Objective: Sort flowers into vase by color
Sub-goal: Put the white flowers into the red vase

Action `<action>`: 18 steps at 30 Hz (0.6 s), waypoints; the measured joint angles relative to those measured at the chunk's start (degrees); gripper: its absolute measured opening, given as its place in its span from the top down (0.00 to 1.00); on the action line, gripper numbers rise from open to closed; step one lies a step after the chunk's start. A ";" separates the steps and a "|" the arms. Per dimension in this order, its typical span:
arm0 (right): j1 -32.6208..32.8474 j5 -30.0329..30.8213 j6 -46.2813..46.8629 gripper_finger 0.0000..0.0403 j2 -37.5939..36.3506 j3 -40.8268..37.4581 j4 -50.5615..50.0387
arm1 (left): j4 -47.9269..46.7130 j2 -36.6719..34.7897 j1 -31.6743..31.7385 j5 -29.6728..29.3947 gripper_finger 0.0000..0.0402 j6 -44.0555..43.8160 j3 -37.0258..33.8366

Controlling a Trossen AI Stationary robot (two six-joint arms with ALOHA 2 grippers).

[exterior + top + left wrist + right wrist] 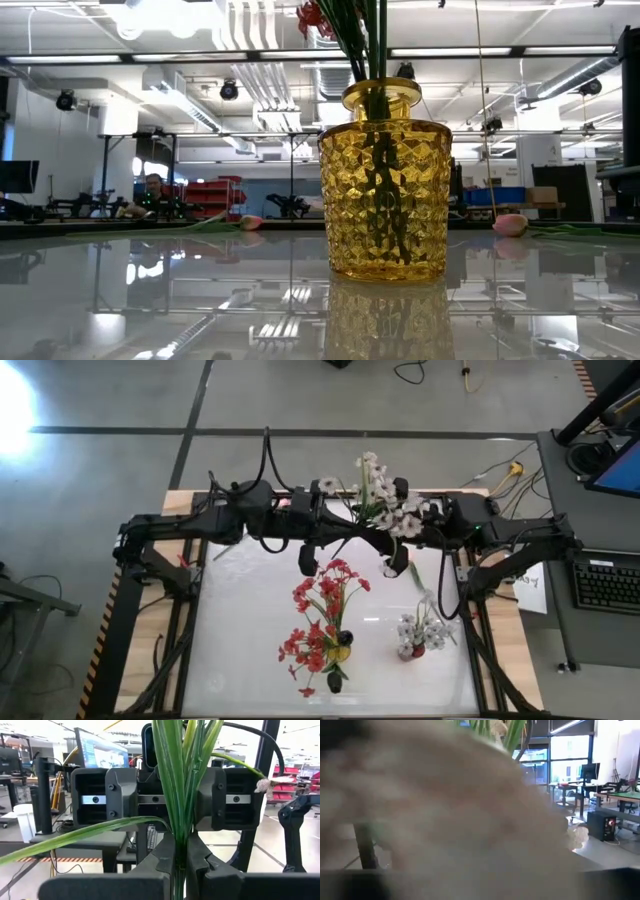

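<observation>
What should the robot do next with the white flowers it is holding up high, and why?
Probably carry them toward the small vase of white blooms. The left gripper is shut on the green stems of the white-flowered bunch, and the yellow glass vase holds red flowers.

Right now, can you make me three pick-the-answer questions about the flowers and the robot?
1. Where do the red flowers stand?
A. in the yellow vase
B. on the floor
C. in the right gripper

2. How many vases are on the table?
A. one
B. two
C. five

3. What is the left gripper doing?
A. open and empty
B. shut on green stems
C. tipping a vase over

Answers:
1 A: red blossoms rise from the yellow vase.
2 B: the high view shows the yellow vase and a small vase of white flowers.
3 B: its wrist view shows the stems clamped between its fingers.
</observation>
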 joint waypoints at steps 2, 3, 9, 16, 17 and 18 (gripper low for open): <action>0.00 0.12 0.43 0.56 0.01 0.00 -0.02 | -0.25 0.00 0.00 -0.03 1.00 0.00 0.00; 0.00 0.71 0.90 0.58 0.01 0.00 -0.08 | -0.39 -0.02 0.00 -0.15 1.00 0.00 0.00; 0.03 2.42 0.98 0.65 -0.47 0.00 -1.09 | -1.57 -0.24 -0.04 -0.59 1.00 0.33 0.00; 0.02 3.07 2.81 0.50 -1.23 0.00 -1.98 | -2.72 -0.33 -0.14 -2.29 1.00 1.89 0.00; 0.02 3.19 3.29 0.47 -1.23 0.00 -2.24 | -2.78 -0.33 -0.15 -2.44 1.00 2.29 0.00; 0.00 3.39 3.77 0.43 -1.23 0.00 -2.59 | -2.87 -0.33 -0.15 -2.80 1.00 2.65 0.00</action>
